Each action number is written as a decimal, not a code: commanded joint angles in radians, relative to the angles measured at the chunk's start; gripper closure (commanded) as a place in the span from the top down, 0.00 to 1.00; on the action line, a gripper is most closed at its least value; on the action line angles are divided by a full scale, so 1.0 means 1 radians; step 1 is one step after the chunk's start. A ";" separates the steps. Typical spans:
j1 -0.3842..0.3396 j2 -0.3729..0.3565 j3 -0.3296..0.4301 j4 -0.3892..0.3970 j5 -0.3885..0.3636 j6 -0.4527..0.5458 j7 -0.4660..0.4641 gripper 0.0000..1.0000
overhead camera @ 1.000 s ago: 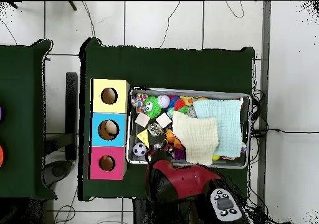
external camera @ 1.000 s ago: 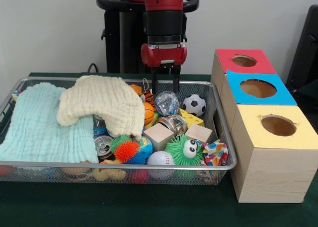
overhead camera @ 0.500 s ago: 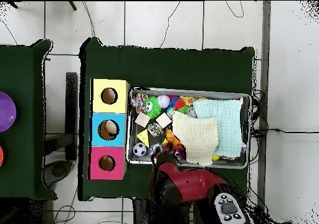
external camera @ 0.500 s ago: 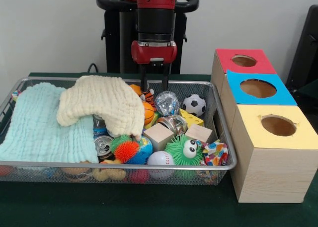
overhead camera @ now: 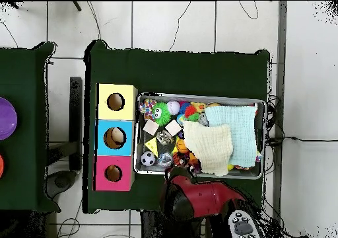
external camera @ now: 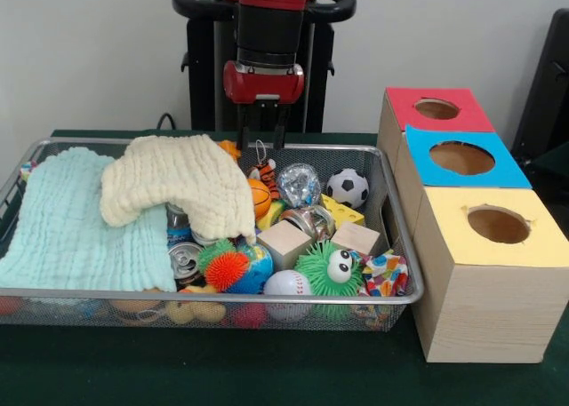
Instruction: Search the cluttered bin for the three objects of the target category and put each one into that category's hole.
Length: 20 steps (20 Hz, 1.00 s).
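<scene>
The wire mesh bin (external camera: 89, 291) holds a clutter of toys and two cloths. A small orange and black striped plush toy (external camera: 265, 171) with a white loop on top lies at the far middle, next to the cream cloth (external camera: 178, 179). A bit of orange fur (external camera: 231, 147) shows at the cloth's far edge. My gripper (external camera: 260, 129) hangs open and empty over the bin's far rim, just above the loop. The red-topped box's hole (external camera: 436, 109) is at the far right; it also shows in the overhead view (overhead camera: 113, 173), where my arm (overhead camera: 198, 197) hides the gripper.
A mint cloth (external camera: 71, 219) covers the bin's left part. An orange basketball (external camera: 259, 195), a soccer ball (external camera: 348, 187), a green googly-eyed ball (external camera: 324, 268), wooden blocks (external camera: 284, 242) and a can (external camera: 185, 259) lie about. The blue hole (external camera: 461, 158) and the yellow hole (external camera: 498, 225) are beside the red one.
In the front view my gripper has moved left and a little up, from above the clear ball to above the striped plush. The cream cloth has shifted slightly left.
</scene>
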 commanded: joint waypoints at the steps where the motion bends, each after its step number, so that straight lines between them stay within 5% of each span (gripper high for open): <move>1: 0.011 0.088 -0.025 -0.021 0.027 0.040 0.155 1.00; 10: -0.003 0.194 -0.014 -0.017 0.013 -0.154 0.192 1.00; 20: 0.058 0.318 -0.132 -0.068 0.041 -0.319 0.154 1.00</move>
